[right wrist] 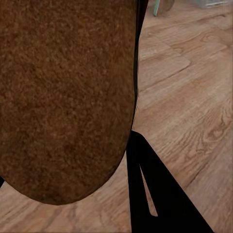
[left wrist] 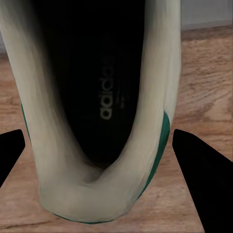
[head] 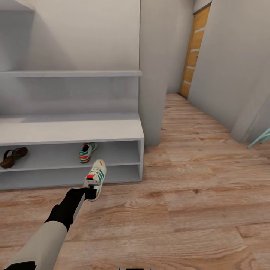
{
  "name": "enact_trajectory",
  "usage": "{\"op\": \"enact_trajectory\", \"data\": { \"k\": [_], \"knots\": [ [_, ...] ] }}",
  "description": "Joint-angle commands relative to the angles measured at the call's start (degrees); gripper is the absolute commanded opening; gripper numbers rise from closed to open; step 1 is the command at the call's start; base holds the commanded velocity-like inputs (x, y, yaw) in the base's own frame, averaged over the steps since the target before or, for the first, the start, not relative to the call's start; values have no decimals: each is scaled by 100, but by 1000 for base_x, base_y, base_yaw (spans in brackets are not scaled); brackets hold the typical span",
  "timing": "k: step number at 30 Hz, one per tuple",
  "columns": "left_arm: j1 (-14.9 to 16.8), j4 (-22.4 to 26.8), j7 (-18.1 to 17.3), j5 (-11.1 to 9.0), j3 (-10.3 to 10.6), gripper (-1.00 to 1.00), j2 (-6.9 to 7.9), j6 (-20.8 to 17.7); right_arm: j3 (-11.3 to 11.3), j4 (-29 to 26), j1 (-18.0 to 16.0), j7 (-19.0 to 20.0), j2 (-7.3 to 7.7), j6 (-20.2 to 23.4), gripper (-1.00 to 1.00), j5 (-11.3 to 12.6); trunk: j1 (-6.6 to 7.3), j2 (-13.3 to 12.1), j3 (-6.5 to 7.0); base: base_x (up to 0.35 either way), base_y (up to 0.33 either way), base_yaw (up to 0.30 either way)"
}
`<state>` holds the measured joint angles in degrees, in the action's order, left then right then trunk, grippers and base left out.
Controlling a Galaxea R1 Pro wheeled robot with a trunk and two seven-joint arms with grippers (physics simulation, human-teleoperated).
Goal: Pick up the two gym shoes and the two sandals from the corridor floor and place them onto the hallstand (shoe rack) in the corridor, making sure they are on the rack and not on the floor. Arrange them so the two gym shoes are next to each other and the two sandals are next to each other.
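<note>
Gym shoe (head: 96, 176) held before hallstand (head: 71, 131); sandal (head: 13, 156) and second sneaker (head: 87, 152) shelved.

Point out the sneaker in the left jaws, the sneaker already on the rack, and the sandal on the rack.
Held sneaker (head: 96, 176), head view, green-striped side.
Shelved sneaker (head: 87, 152), head view, heel end.
Shelved sandal (head: 13, 156), head view, strap.
</note>
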<state>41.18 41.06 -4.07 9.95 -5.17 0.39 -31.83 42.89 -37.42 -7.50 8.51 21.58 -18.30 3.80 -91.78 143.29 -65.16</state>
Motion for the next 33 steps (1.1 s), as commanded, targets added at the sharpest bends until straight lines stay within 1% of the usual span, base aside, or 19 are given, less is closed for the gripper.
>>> {"op": "enact_trajectory", "data": {
  "k": [1,6,10,15,19,27,33],
  "knots": [
    [0,5,-41,54,-17,-100,-3,-25,17,7,-5,54,-3,-7,-100,60,-2,2,-5,302,-81,0],
    [2,-1,-33,51,-16,-100,-3,-25,17,7,-5,54,-5,-7,-100,60,-2,2,-5,306,-82,0],
    [-19,-2,10,52,-34,-100,44,-25,17,-3,-5,54,-5,-7,-100,60,-2,2,-5,221,-89,0],
    [-30,-2,107,51,-32,-100,108,-23,17,-10,-5,54,-4,-7,-100,60,-2,2,-18,28,-12,76],
    [-31,52,115,51,-28,-100,109,-17,17,-11,-5,54,-5,-7,-100,60,-2,2,-30,3,-1,90],
    [-31,76,117,35,-34,-100,81,-16,17,-3,-5,54,-5,-7,-100,60,-2,2,-49,0,0,12],
    [-31,77,117,31,-28,-100,76,-16,17,-2,-5,54,-5,-7,-100,60,-17,10,-226,0,0,0]
  ]
}}
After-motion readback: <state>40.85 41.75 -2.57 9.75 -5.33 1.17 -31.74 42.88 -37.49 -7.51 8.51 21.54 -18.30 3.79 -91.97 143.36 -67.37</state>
